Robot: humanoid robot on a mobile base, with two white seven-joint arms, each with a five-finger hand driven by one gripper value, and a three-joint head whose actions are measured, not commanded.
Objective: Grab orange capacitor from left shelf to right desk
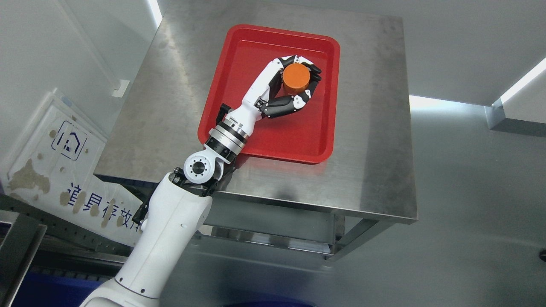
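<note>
My left hand (298, 81) reaches over the red tray (239, 64) on the steel desk. Its fingers (309, 69) curl around an orange cylindrical capacitor (297, 78), which I see from its flat top. The hand and capacitor are over the tray's upper right part. I cannot tell whether the capacitor rests on the tray floor or hangs just above it. The left arm (170, 230) comes in from the lower left. My right arm does not show.
The steel desk (375, 140) fills the middle of the view, its front edge near the arm's elbow. A white board with blue print (64, 170) leans at the left. Grey floor lies to the right.
</note>
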